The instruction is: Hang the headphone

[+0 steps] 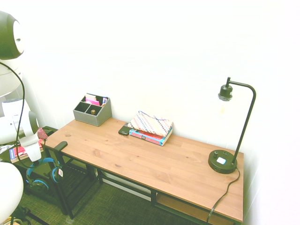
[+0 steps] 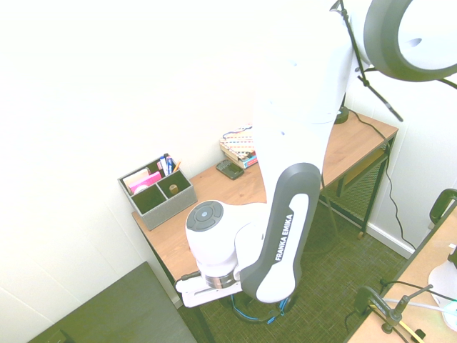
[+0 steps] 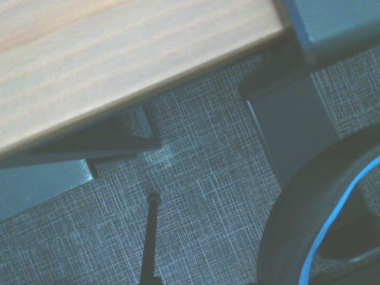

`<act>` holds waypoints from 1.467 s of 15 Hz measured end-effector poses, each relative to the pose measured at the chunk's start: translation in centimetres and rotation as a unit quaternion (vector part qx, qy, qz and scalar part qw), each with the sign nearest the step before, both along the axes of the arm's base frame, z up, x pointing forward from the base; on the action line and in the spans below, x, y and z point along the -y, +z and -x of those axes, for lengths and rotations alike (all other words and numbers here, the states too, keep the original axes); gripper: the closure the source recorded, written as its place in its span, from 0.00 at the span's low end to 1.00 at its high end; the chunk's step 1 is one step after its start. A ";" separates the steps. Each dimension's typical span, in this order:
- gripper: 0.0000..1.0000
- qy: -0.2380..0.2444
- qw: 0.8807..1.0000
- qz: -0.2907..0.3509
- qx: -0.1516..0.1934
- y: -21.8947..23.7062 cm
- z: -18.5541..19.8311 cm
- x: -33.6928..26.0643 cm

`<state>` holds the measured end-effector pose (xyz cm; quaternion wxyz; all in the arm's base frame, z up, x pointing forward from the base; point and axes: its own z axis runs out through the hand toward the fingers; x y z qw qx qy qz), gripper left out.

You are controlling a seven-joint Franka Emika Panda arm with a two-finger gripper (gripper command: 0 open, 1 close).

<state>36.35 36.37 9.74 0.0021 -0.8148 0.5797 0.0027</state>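
With the claw [image 1: 33, 157] pinching the headphone [image 1: 43, 171] by its headband just off the tabletop's [image 1: 154, 161] end, beside the small dark hook [image 1: 61, 146] there, lower gently so the band settles squarely over that hook before letting go.

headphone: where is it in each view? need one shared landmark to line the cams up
First exterior view: the headphone hangs at the lower left, beside the desk's left end, under the white gripper.
Second exterior view: only a blue-and-black sliver shows at bottom centre, below the arm.
Wrist view: the headband curves across the lower right corner, above the carpet.
Shared landmark: the wooden desk end; the grey organizer on it shows in both exterior views.
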 end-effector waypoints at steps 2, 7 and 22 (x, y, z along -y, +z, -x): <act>0.00 -0.004 1.000 0.004 -0.009 -0.8 -0.3 0.2; 0.00 -0.014 1.000 0.010 -0.022 -2.8 -2.4 1.2; 0.00 0.189 0.982 0.019 -0.013 17.8 -7.3 9.3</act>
